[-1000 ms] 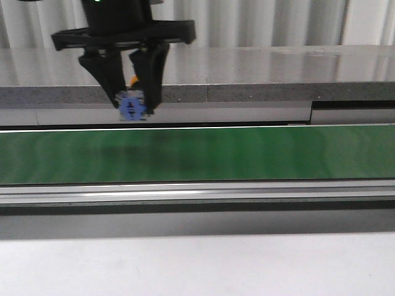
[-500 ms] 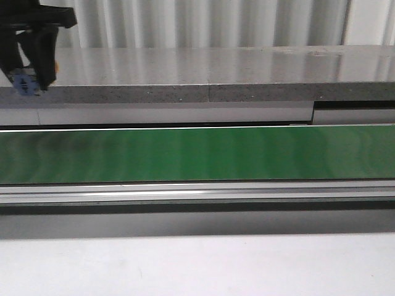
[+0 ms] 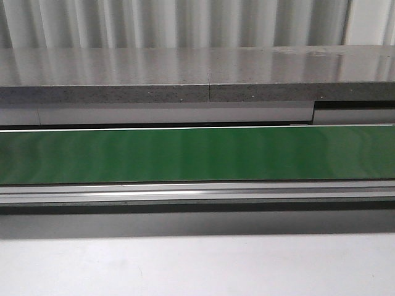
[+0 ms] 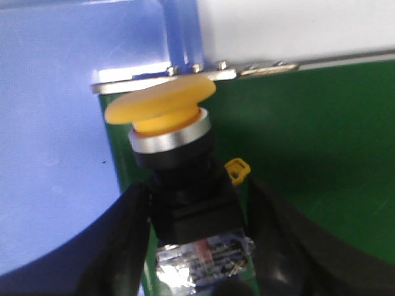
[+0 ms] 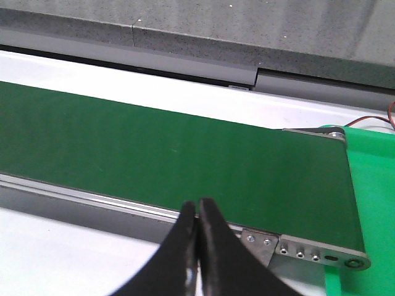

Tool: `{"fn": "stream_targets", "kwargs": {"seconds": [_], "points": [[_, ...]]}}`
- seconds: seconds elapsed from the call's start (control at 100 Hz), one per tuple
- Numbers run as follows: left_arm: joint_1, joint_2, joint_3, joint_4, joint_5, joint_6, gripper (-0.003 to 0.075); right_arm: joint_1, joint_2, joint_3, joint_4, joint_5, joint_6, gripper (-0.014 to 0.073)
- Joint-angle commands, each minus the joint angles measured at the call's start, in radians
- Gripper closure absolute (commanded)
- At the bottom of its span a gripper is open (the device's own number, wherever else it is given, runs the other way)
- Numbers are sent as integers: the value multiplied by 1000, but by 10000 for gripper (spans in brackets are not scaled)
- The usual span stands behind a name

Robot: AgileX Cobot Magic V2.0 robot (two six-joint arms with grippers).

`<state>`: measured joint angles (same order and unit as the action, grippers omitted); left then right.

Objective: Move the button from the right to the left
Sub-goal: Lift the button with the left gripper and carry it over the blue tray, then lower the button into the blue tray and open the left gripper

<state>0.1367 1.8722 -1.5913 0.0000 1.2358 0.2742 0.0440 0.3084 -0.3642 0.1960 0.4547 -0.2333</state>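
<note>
My left gripper (image 4: 196, 246) is shut on the button (image 4: 166, 123): its yellow mushroom cap, silver ring and black collar stick out beyond the black fingers (image 4: 117, 240), which clamp the translucent contact block. In the left wrist view the button hangs over the end of the green belt (image 4: 308, 148), beside a blue surface (image 4: 55, 123). My right gripper (image 5: 197, 213) is shut and empty, above the near rail of the green belt (image 5: 154, 148). Neither gripper nor the button shows in the front view.
The green conveyor belt (image 3: 197, 154) runs across the front view between metal rails (image 3: 197, 192), with a grey stone ledge (image 3: 197, 74) behind. A bright green panel (image 5: 370, 185) lies past the belt's right end, with wires near it.
My left gripper, with the button in it, has moved left along the belt and out of the front view's left edge.
</note>
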Motion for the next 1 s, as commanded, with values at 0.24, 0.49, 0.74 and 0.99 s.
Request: {"fn": "stream_targets", "kwargs": {"seconds": [0.24,0.49,0.74,0.99], "points": [[166,-58,2,-8,15,70,550,0,4,-26,8,-70,-6,660],[226,-56,73,35,-78,105,552,0,4,-26,8,-70,-6,660],[266,-56,150,77,-241,114,552,0,4,-26,8,-70,-6,660],[266,0,167,123,-251,123,548,0,4,-26,8,-70,-6,660]]}}
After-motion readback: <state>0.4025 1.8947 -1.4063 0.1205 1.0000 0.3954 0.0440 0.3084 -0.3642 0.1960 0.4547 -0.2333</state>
